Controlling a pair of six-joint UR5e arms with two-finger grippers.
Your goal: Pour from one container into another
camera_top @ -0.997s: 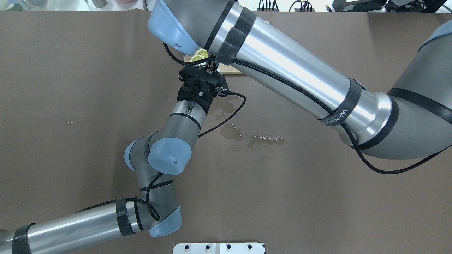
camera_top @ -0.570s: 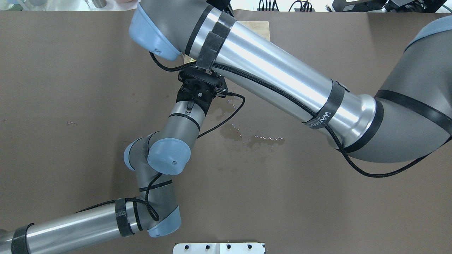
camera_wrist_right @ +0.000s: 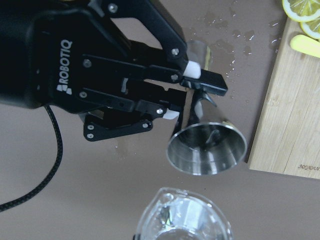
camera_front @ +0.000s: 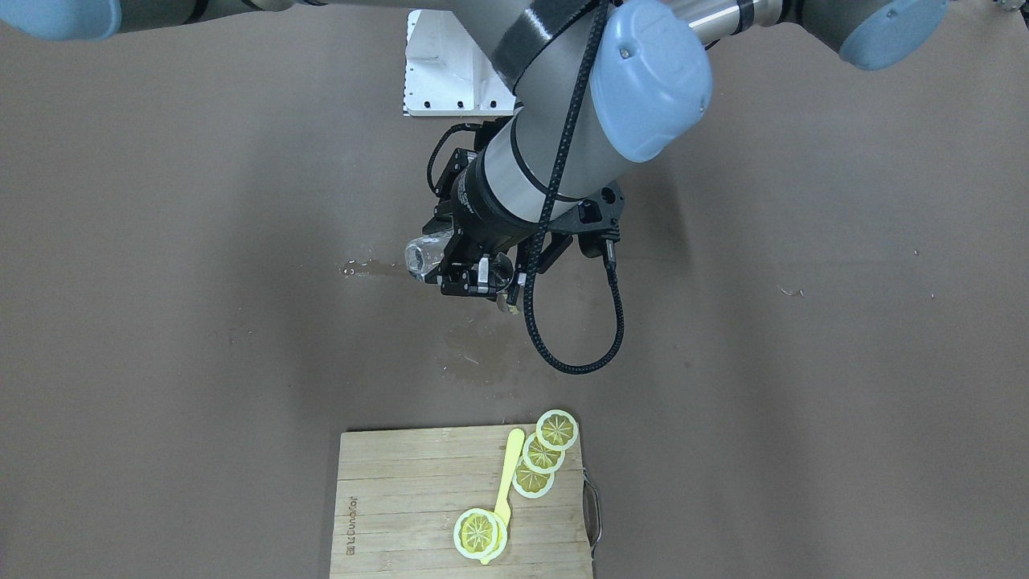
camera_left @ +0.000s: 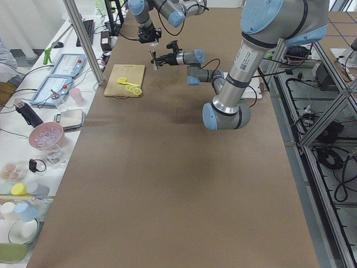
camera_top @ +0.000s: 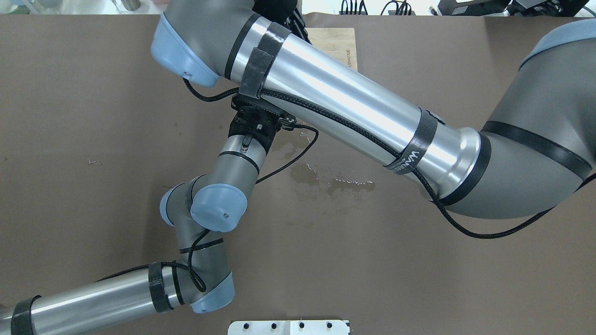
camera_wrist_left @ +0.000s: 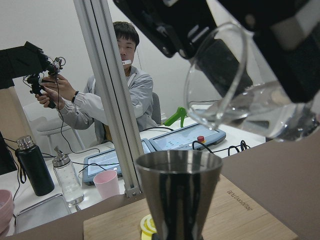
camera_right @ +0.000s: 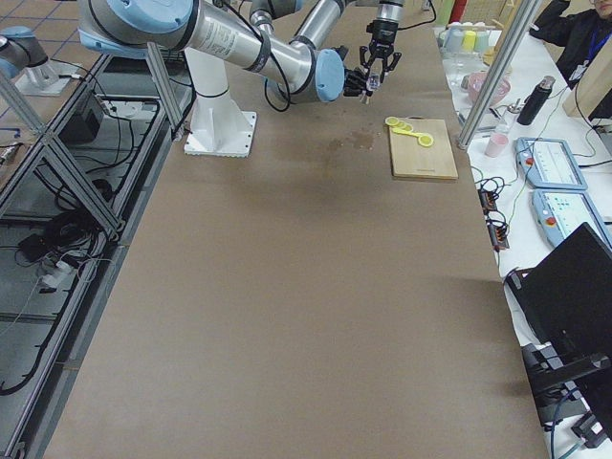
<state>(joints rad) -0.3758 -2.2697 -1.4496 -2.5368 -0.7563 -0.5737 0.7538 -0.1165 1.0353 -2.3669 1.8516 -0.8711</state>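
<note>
The steel jigger (camera_wrist_right: pixel 207 147) stands upright above the table, and my left gripper (camera_wrist_right: pixel 183 93) is shut on its narrow waist. Just above and beside its rim hangs the clear glass cup (camera_wrist_right: pixel 185 220), tilted with its lip toward the jigger. In the left wrist view the glass cup (camera_wrist_left: pixel 240 100) holds clear liquid, my right gripper (camera_wrist_left: pixel 252 65) is shut on it, and the jigger (camera_wrist_left: pixel 177 195) is right below. No stream shows. The front view shows the glass cup (camera_front: pixel 422 256) beside my left wrist. From overhead my right forearm (camera_top: pixel 326 97) hides both containers.
A wooden cutting board (camera_front: pixel 402 515) with lemon slices (camera_front: pixel 543 450) and a yellow spoon (camera_front: pixel 508 474) lies beyond the grippers. Wet patches (camera_top: pixel 335 181) mark the brown table. A person sits behind a desk with a pink cup (camera_wrist_left: pixel 106 182) and bottles.
My right arm has swung further toward the overhead view's left and now covers the lemon slices. My left arm has shifted slightly left with it.
</note>
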